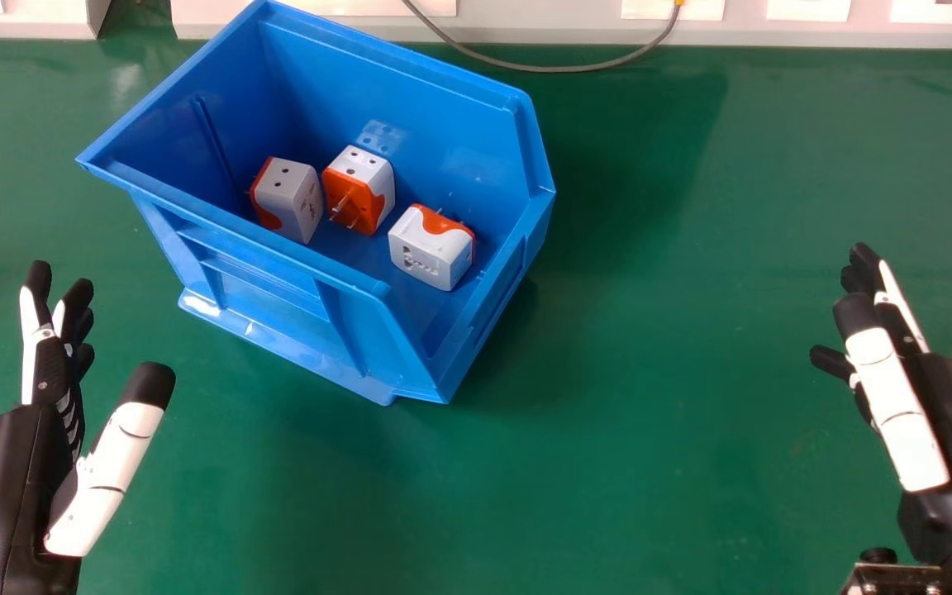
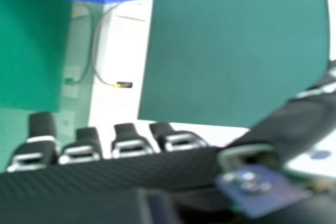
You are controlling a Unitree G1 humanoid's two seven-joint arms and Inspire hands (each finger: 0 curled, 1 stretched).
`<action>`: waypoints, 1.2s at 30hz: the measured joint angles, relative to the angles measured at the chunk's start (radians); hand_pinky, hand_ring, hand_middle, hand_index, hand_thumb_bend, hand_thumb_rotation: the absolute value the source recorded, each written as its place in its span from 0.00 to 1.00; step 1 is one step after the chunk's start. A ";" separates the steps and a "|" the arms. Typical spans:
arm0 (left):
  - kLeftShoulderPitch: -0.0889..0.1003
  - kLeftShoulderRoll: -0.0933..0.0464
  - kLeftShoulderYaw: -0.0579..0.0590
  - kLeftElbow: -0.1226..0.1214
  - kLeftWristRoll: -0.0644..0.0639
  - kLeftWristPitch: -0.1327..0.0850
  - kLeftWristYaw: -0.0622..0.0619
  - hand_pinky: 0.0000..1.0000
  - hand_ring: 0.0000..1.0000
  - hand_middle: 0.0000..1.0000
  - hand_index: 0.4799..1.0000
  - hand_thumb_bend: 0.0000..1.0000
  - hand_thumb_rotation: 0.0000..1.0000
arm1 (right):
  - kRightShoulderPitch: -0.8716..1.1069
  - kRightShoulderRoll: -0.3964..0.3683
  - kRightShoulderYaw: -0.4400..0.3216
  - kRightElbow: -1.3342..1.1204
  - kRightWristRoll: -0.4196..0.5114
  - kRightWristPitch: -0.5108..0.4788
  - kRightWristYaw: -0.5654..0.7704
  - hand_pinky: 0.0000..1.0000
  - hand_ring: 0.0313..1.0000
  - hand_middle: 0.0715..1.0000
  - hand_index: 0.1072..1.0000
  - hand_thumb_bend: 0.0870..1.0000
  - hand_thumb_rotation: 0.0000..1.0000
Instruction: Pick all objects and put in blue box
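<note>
3 white-and-orange plug adapters lie inside the blue storage bin (image 1: 278, 248). Left adapter (image 1: 292, 198): by the bin's left end, orange side facing left. Middle adapter (image 1: 364, 186): just beside it, orange face and metal pins toward the near side; contact between these 2 cannot be told. Right adapter (image 1: 430, 248): apart from both, nearer and farther right, orange face and pins toward the far side.

Bin rests at an angle on the green tabletop (image 1: 658, 355), left of centre, toward the far edge. Beyond it: a grey cable (image 1: 525, 66) and a pale strip (image 1: 575, 33) along that edge.

Left hand (image 1: 34, 463): left of the bin, on the near side. Fingers extended, thumb spread well apart from them; nothing held. Right hand (image 1: 930, 413): well to the right of the bin. Fingers extended, thumb apart, nothing held.

Progress: 3 of 3 visible adapters are in the bin, 0 in hand. Judged complete, as far as the pictures show; whether any object lies out of view cannot be told. If 3 is the full count, no further pick is called for. Only foreseeable risk: a hand knocking the bin's wall.
</note>
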 measured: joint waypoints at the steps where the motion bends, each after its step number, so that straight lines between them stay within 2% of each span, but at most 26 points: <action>1: 0.000 0.000 0.000 0.000 -0.003 0.000 0.000 1.00 1.00 1.00 1.00 0.77 0.81 | 0.000 0.000 0.000 0.000 0.000 0.000 0.000 0.87 0.99 1.00 0.97 0.40 1.00; 7: 0.008 0.000 0.000 -0.026 -0.008 0.012 0.000 1.00 1.00 1.00 1.00 0.78 0.81 | 0.000 0.000 0.000 0.000 0.000 0.000 0.000 0.87 0.99 1.00 0.97 0.40 1.00; 11: 0.006 0.000 0.000 -0.025 -0.008 0.014 0.000 1.00 1.00 1.00 1.00 0.78 0.81 | 0.000 0.000 0.000 0.000 -0.001 0.000 0.000 0.87 0.99 1.00 0.97 0.40 1.00; 15: -0.005 0.001 0.000 -0.019 -0.008 0.014 0.000 1.00 1.00 1.00 1.00 0.78 0.80 | -0.003 0.000 0.000 0.000 -0.002 0.000 0.000 0.87 0.99 0.99 0.97 0.40 1.00; 24: -0.003 0.001 0.000 -0.018 -0.006 0.014 0.000 1.00 1.00 1.00 1.00 0.77 0.80 | -0.002 0.002 0.000 0.000 -0.007 0.000 -0.001 0.87 0.99 0.99 0.97 0.39 1.00; 30: 0.005 0.002 0.005 -0.018 0.010 0.010 0.005 1.00 1.00 1.00 1.00 0.76 0.81 | 0.005 0.006 0.000 0.000 -0.005 -0.003 -0.001 0.87 0.99 0.99 0.97 0.39 1.00; 36: 0.016 0.002 0.013 -0.014 0.012 -0.010 0.012 0.99 1.00 1.00 1.00 0.77 0.81 | 0.023 0.009 0.000 0.000 0.000 -0.013 0.000 0.87 0.99 0.99 0.97 0.39 1.00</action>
